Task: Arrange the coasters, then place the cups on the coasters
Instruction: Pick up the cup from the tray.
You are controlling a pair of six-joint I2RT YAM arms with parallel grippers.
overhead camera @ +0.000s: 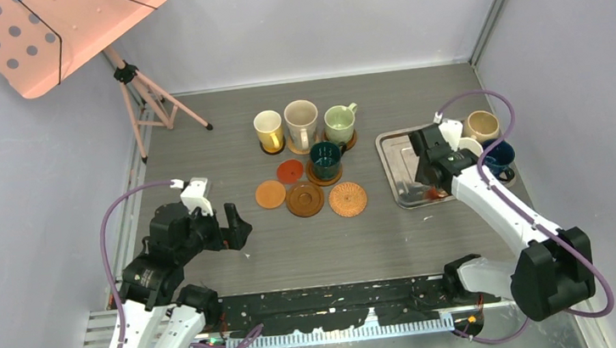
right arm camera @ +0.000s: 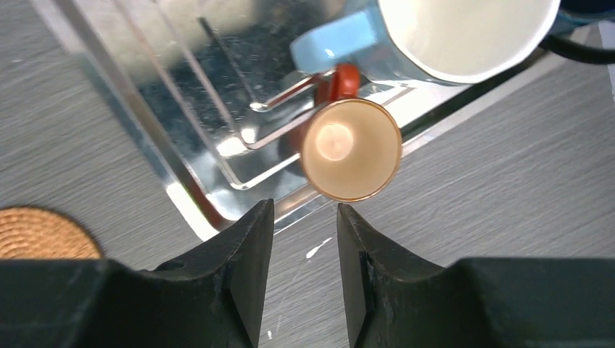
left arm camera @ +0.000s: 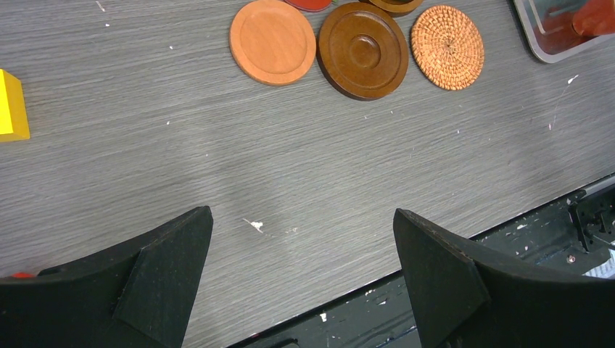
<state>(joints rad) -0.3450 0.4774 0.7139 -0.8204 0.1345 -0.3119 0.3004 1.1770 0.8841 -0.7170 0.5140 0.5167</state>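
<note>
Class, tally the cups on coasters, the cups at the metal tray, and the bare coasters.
Cups on coasters: 4 (yellow cup, cream cup, pale green cup, dark green cup)
Cups at the tray: 4 (beige cup, navy cup, white-blue cup, orange-red cup)
Bare coasters: 4 (red coaster, orange-tan coaster, dark brown coaster, wicker coaster)
Total: 12

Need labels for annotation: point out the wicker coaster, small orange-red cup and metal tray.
wicker coaster [left arm camera: 447,47], left wrist view, woven centre
small orange-red cup [right arm camera: 351,149], right wrist view, pale inside
metal tray [overhead camera: 396,170], top external view, bare left floor
</note>
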